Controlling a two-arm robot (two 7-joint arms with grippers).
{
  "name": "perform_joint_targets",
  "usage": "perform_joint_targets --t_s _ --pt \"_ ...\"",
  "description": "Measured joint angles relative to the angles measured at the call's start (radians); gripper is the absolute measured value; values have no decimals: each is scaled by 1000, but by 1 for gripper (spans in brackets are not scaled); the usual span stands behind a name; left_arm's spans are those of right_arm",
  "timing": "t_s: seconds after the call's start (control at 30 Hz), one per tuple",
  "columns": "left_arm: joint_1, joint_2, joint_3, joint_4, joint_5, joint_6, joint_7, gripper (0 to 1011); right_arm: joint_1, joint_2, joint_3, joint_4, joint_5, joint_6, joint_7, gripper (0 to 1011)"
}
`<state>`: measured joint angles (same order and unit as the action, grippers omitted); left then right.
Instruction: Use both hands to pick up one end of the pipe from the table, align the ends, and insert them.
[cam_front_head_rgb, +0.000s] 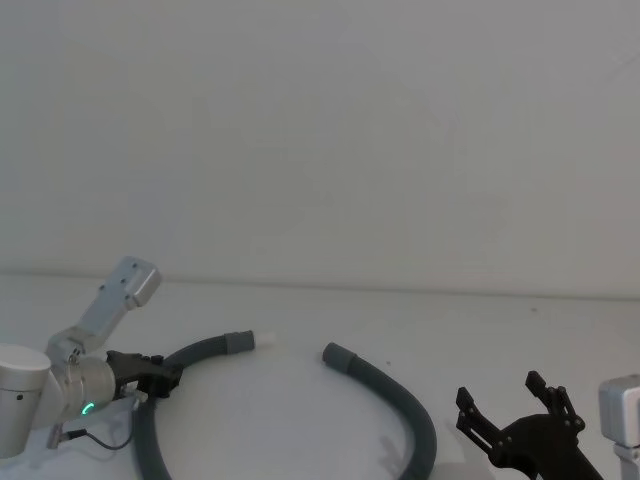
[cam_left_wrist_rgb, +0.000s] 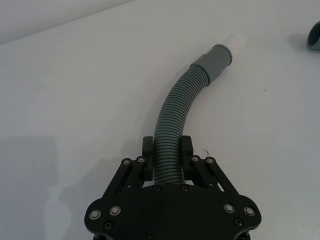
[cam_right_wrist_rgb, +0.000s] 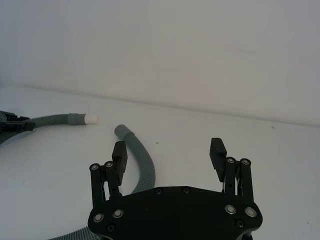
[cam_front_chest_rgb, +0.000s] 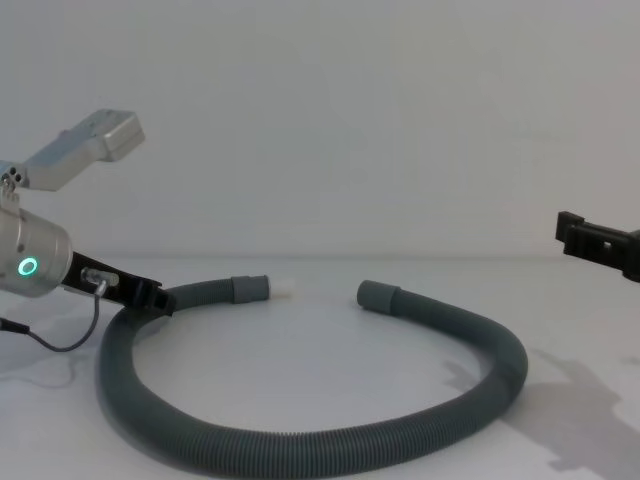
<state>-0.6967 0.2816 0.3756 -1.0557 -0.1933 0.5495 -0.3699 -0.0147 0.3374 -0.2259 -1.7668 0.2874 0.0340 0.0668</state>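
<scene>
The dark grey corrugated pipe (cam_front_chest_rgb: 300, 440) lies in a wide loop on the white table (cam_front_head_rgb: 300, 420). Its two ends face each other across a gap: the cuff with the white spigot tip (cam_front_head_rgb: 250, 341) (cam_front_chest_rgb: 262, 288) on the left, the plain hollow cuff (cam_front_head_rgb: 338, 354) (cam_front_chest_rgb: 378, 296) on the right. My left gripper (cam_left_wrist_rgb: 166, 150) (cam_front_head_rgb: 160, 376) is shut on the corrugated part a short way behind the spigot cuff (cam_left_wrist_rgb: 217, 55). My right gripper (cam_right_wrist_rgb: 168, 150) (cam_front_head_rgb: 500, 395) is open with nothing in it, hanging above the table to the right of the plain cuff (cam_right_wrist_rgb: 122, 131).
A thin black cable (cam_front_chest_rgb: 60, 340) loops from my left gripper back to the arm. A plain white wall (cam_front_head_rgb: 320, 150) rises behind the table's far edge. Bare tabletop lies inside the loop and beyond the two ends.
</scene>
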Motion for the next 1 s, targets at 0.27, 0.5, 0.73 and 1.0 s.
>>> perform_joint_targets --t_s 0.27,0.5,0.73,1.0 --pt "0 0 -1 1 0 0 0 289 0 0 0 0 0 0 0 1006" --pt "0 0 -1 1 0 0 0 288 0 0 0 0 0 0 0 1007" --pt "0 0 -1 1 0 0 0 288 0 0 0 0 0 0 0 1007" --pt "0 0 -1 1 0 0 0 288 4 -2 -1 -2 0 2 2 1007"
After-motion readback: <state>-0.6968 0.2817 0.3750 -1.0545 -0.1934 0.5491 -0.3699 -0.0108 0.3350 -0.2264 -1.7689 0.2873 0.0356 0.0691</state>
